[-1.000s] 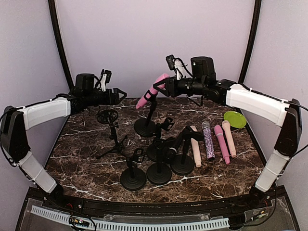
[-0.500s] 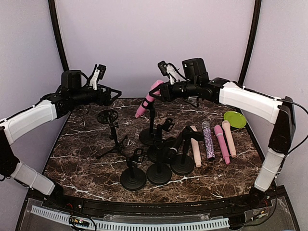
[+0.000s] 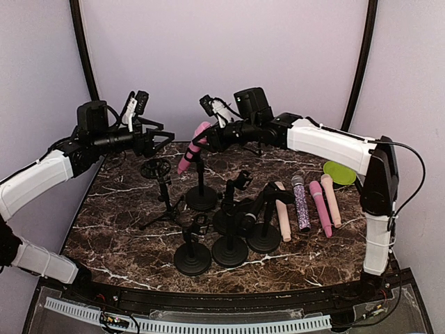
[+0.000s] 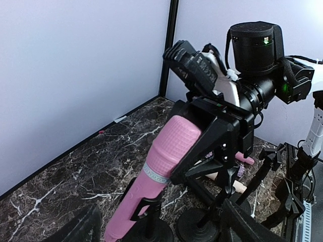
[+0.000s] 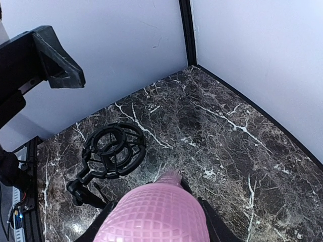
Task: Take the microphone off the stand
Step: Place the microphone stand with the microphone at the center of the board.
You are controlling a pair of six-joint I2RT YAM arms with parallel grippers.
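**Two grippers flanking one pink microphone**

In the top view the pink microphone is sitting in the clip of the round-base stand, toward the back middle of the marble table. Its long axis is slanting from the grille head at 1 o'clock down to the tail at 7 o'clock. The right gripper is reaching in from 3 o'clock and clamping the head end. The left wrist view is showing the right gripper's black fingers pressing on either side of the pink grille. The left gripper is hanging with its jaws spread wide and holding nothing. It is sitting just beside the microphone's lower half, so the microphone is lying at 3 o'clock from it.

The right arm is the one already on the microphone. By my reading, the coming move is turning on that slant. The body is likely needing to slide out along its own axis, up toward 1 o'clock, while something is steadying the stand. The free left gripper is looking best placed for that.

Room is looking open above the microphone and toward the back wall at 12 o'clock. The crowding is lying lower down. The shock-mount tripod is standing near the stand at 9 o'clock, under the left gripper, and a cluster of black stands is gathering at 5 o'clock.
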